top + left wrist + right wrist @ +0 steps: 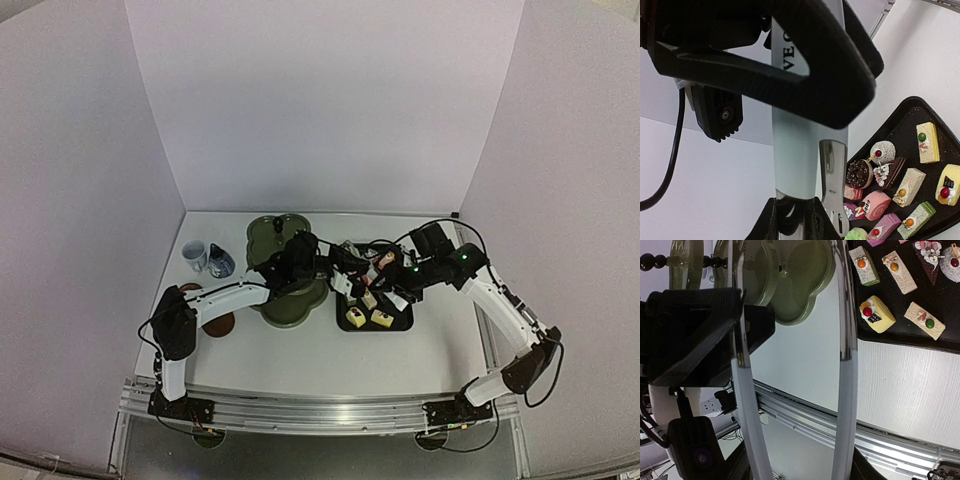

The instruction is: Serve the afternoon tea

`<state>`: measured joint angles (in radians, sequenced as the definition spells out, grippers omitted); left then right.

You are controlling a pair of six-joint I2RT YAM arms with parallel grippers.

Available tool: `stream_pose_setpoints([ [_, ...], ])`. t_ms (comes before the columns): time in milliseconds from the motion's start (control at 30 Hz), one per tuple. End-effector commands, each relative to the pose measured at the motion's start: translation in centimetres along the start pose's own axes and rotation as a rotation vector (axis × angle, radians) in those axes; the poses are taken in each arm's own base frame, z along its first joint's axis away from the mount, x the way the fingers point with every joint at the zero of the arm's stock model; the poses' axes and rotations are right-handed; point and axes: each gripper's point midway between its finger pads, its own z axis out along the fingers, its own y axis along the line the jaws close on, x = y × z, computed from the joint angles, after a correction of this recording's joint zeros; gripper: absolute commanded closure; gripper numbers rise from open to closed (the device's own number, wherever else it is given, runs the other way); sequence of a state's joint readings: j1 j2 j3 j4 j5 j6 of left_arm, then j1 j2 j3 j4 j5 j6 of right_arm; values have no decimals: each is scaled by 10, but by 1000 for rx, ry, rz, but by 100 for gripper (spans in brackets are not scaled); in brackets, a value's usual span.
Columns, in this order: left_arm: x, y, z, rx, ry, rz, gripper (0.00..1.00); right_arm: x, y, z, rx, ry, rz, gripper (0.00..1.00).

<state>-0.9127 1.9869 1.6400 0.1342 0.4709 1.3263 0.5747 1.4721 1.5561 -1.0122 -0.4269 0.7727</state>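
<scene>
White tongs point(842, 365) in right hand point(385, 272), at tray point(900, 337) edge, just beside stand point(805, 295); left hand point(326, 263) grip unclear.

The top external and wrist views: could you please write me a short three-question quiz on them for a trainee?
1. True or false: the cakes lie on the olive-green stand.
2. Which tool runs the length of the right wrist view? A. white tongs B. a spoon C. a ladle
3. In the top view, on which side of the stand do the pale cup and dark-blue pot sit?

Key: 1. False, they lie on the black tray. 2. A. 3. On its left.
</scene>
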Motion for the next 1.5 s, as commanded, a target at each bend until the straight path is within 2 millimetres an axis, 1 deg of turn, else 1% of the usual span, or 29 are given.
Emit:
stream_pose_setpoints([
  [0,-7,39,-15,-112,16,34,100,11,13,-12,-57,6,-16,49],
  [200,-9,40,-15,-117,5,34,100,7,13,-12,-47,-9,-15,60],
  [467,-10,39,-16,-116,1,22,100,2,12,-10,-34,-24,-18,68],
  [800,-7,36,-17,-115,13,-2,99,-1,10,-9,-18,-40,-25,72],
  [833,-7,35,-17,-112,14,-1,93,-2,9,-9,-15,-42,-26,72],
  [867,-7,35,-17,-108,14,-2,82,-2,8,-9,-10,-45,-28,72],
  [933,-7,34,-19,-101,18,-5,55,-3,4,-9,4,-54,-31,72],
  [967,-7,33,-21,-96,20,-8,45,-3,2,-9,13,-60,-33,73],
  [1000,-7,32,-23,-90,22,-12,35,-4,-1,-9,22,-66,-35,73],
  [1033,-8,31,-25,-80,22,-16,29,-4,-3,-9,30,-71,-38,73],
  [1167,-11,25,-36,-36,33,-41,11,-6,-16,-11,78,-93,-43,73],
  [1267,-13,24,-45,-27,47,-56,3,-7,-32,-14,156,-108,-58,73],
  [1400,-13,37,-58,-68,88,-96,0,-9,-61,-30,343,-133,-124,73],
  [1467,-7,45,-64,-99,128,-107,0,-12,-75,-39,431,-144,-161,72],
])
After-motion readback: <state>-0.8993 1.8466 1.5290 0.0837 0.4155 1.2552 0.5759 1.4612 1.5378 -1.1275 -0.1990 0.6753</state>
